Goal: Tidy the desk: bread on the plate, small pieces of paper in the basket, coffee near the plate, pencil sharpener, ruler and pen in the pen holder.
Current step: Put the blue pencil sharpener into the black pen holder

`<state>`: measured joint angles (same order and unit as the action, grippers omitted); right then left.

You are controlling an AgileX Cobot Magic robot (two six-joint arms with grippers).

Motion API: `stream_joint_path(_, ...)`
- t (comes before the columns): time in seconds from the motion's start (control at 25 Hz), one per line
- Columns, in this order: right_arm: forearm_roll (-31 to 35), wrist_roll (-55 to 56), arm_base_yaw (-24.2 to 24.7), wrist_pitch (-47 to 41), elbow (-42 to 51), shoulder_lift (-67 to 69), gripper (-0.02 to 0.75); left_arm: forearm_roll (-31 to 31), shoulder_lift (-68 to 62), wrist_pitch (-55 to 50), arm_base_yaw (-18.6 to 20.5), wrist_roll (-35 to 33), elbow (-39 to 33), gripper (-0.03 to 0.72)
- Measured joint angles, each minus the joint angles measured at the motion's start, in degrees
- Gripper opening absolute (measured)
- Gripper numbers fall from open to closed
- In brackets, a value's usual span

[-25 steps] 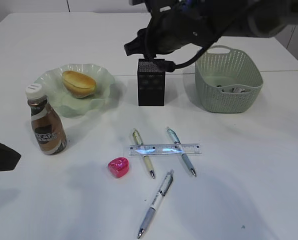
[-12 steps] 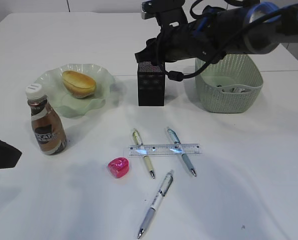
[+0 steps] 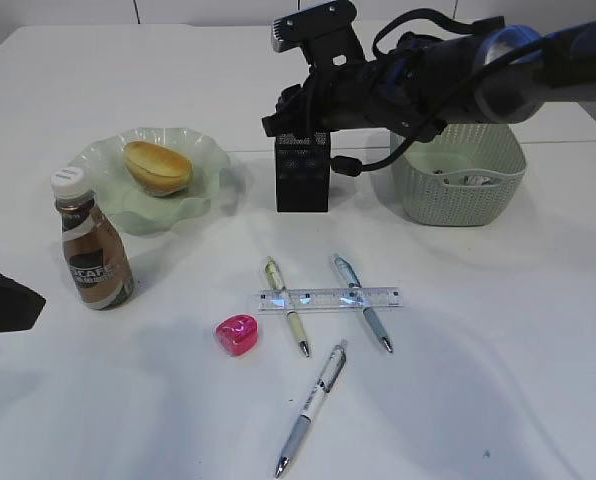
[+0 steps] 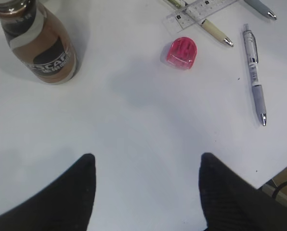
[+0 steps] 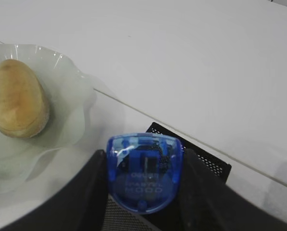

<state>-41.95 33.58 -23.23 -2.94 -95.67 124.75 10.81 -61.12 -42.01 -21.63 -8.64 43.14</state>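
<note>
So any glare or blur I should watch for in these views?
Exterior view: a glare patch on the ruler hides some marks. Left wrist view: sharp, with soft shadows on the desk. Right wrist view: the blue sharpener up close is slightly soft.
</note>
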Motion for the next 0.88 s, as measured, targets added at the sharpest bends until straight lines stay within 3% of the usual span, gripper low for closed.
stream_joint_path(0.88,-1.7,0.0,2.0,3.9,-4.5,5.9,0.341,0.0,0.0,0.0,0.0,0.0,0.0,0.474)
